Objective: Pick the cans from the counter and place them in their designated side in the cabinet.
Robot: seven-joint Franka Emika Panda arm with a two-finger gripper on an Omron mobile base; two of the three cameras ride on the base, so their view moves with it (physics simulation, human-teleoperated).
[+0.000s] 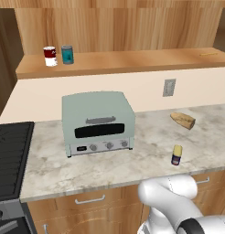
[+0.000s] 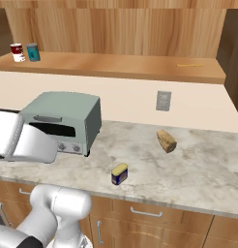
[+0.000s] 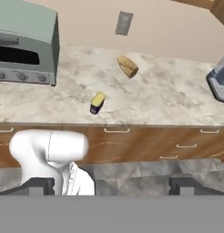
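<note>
Claw [image 3: 112, 185] wide open, empty, raised well back from counter [image 3: 168, 98], looking down on dark blue can [image 3: 97, 103].

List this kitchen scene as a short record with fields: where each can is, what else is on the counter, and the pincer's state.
teal can: upright on the cabinet shelf, left end, beside a red-and-white can
blue can: upright on the counter, near the front edge
toaster oven: on the counter, left of the blue can
bread: on the counter, behind the blue can
pincer: open, holding nothing
</note>
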